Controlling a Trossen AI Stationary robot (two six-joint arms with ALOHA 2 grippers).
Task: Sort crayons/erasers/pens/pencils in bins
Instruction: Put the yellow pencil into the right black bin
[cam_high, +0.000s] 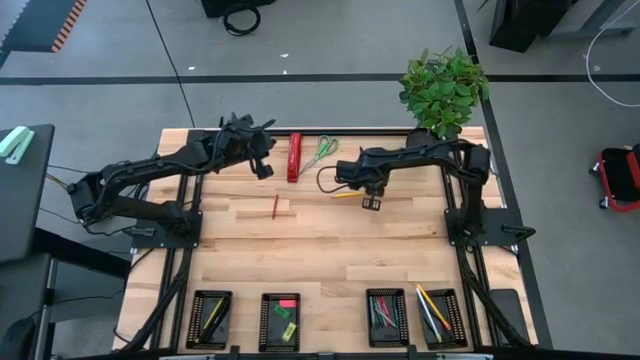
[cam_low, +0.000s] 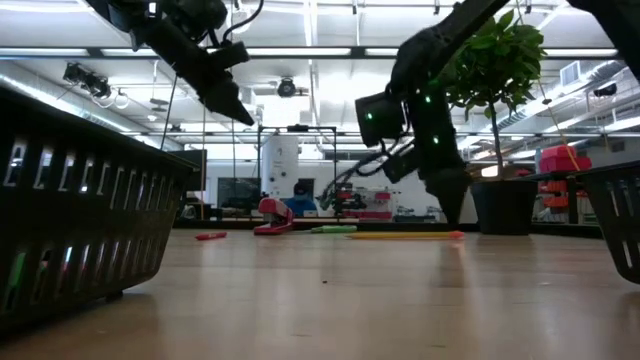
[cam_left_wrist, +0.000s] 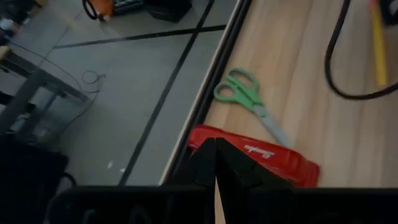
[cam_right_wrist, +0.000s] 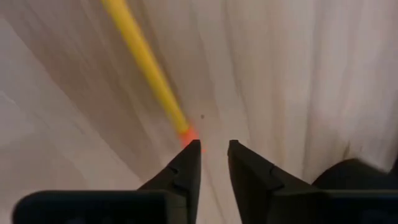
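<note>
Pencil (cam_right_wrist: 146, 65) lies flat on the bench (cam_high: 330, 250) just under the right hand (cam_right_wrist: 212, 163), its orange eraser end almost at one fingertip while the yellow shaft runs away ahead of the hand. The fingers stand a narrow gap apart, holding nothing. As a judgement, the pencil is light, stiff and thin, with a smooth painted skin that could roll or skid if only one finger nudges it. The better hold is across the shaft a little in from the orange end, fingers either side of it and down to the wood, not on the tip itself.

Farther off, a red crayon (cam_high: 275, 207) lies alone on the bench, between the two hands. The left hand (cam_high: 262, 168) hangs above the bench with its fingers pressed together, empty, near the red tool (cam_high: 294, 157) and scissors (cam_high: 322, 151).

Farthest from both hands, at the bench's other edge, four bins (cam_high: 209, 318) stand in a row, already holding sorted pieces.
</note>
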